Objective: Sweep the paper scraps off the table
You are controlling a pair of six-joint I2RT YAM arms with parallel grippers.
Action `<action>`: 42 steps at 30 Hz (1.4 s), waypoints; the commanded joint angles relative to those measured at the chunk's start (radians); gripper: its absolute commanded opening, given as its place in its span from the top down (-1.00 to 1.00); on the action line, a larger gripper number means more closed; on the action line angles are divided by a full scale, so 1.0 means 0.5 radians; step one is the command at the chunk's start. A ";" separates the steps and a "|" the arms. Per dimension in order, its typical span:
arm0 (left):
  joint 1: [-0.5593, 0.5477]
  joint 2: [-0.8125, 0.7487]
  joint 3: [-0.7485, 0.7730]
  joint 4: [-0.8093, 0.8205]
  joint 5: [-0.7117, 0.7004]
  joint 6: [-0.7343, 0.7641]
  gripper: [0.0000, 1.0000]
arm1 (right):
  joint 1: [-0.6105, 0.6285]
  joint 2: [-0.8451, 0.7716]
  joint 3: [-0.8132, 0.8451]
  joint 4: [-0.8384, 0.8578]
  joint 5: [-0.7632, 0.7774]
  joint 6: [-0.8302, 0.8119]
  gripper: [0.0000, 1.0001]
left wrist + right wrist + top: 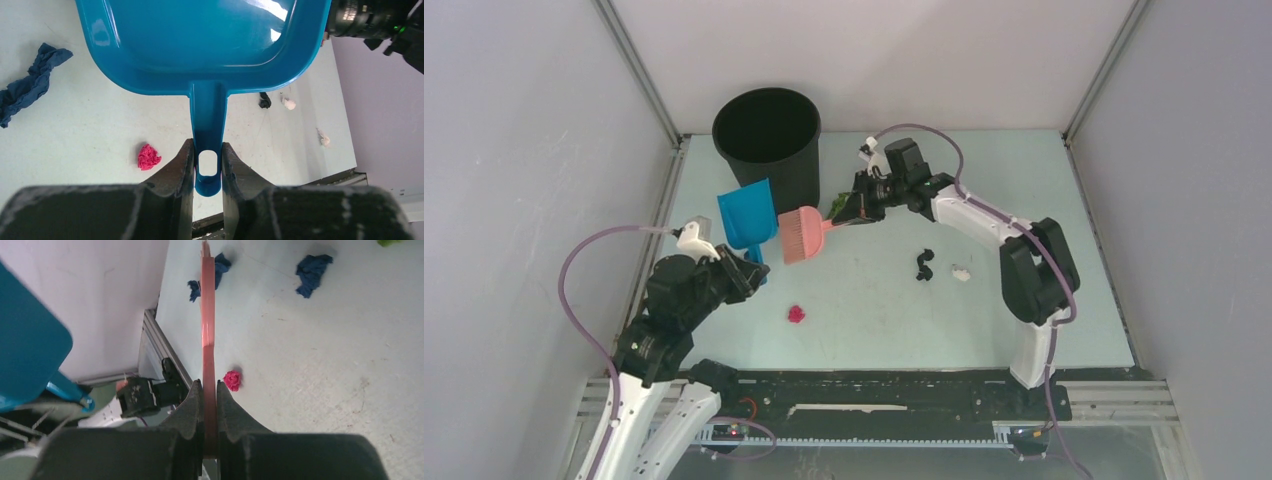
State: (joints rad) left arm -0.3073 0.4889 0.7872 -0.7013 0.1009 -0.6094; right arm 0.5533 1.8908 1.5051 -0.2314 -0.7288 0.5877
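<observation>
The left gripper (207, 150) has its jaws drawn narrow on the handle of the one blue dustpan (200, 40), whose pan spreads just beyond the fingertips. On the table (100, 130) the paper scraps lie scattered. One magenta scrap (148, 156) sits just left of these jaws, and one dark blue scrap (27, 85) lies farther out on the left. One black scrap (264, 100) and two whitish bits (288, 103) lie ahead to the right.

The right gripper (209, 387) pinches the one pink brush (207, 315) by its handle, edge-on. The magenta scrap sits just right of its jaws. Farther ahead lie dark blue scraps (312, 272), two or perhaps three, since the handle hides part. One green scrap (837, 204) lies beside that gripper. One black bin (767, 130) stands beyond.
</observation>
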 commanded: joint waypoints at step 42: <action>-0.001 0.282 -0.139 0.415 0.179 0.028 1.00 | -1.056 -0.961 -0.745 -1.264 0.269 -0.727 1.00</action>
State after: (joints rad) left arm -0.3073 0.6147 0.7223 -0.5785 0.1642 -0.6109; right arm 0.1020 1.5265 1.1168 -0.6899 -0.5186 0.3920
